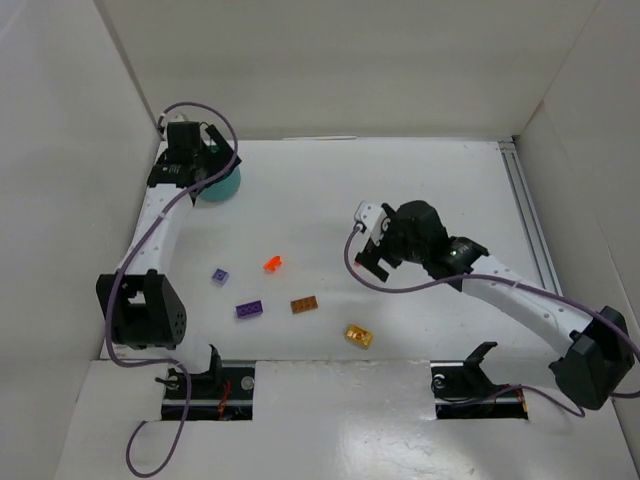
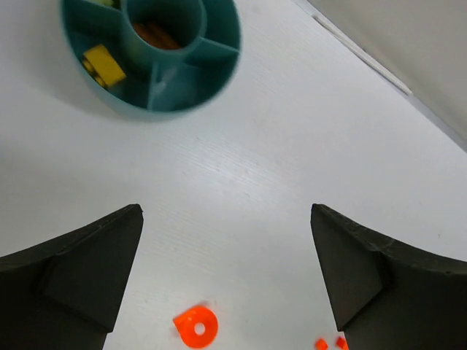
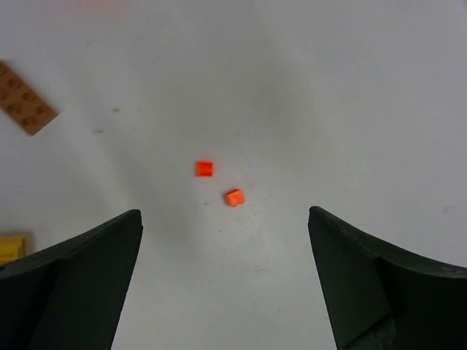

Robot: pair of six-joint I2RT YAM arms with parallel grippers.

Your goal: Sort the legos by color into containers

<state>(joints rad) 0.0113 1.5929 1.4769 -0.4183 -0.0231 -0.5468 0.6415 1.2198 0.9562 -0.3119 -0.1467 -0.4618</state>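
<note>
- right gripper [image 3: 225, 219]: fingers spread wide, nothing held. It hangs over bare table [image 1: 420, 180] to the right of the loose bricks.
- Two tiny red-orange bits [image 3: 204, 168] [image 3: 234, 197] sit apart from each other, ahead of the fingertips and inside the span of the open fingers, slightly left of centre. Both look roughly square, so no long axis to line up on. The overhead view barely shows them.
- Judgement: one bit needs centring before the fingers shut, or they'll catch both or neither.
- orange-brown brick [image 3: 25, 108]: well off to the upper left in the right wrist view, long axis diagonal, outside the finger span.
- golden yellow brick [image 1: 359, 335]: on the near side of the right gripper in the overhead view, and the closest brick to the right arm's base.
- Further left: red-orange brick [image 1: 272, 264], purple brick [image 1: 250, 310], lavender brick [image 1: 219, 276]. All lie between the two arms.
- left gripper [image 2: 225, 219]: also wide open and empty, moving at the far-left corner by the tub [image 2: 219, 69].
- In the left wrist view the tub lies ahead of the fingers, not between them. One outer compartment holds a yellow brick [image 2: 102, 64]; the inner ring holds something orange-brown [image 2: 153, 33].
- Judgement: right arm is nearer the pick, left arm is nearer the drop. Anything the right arm grabs has to travel across to the far-left corner.
</note>
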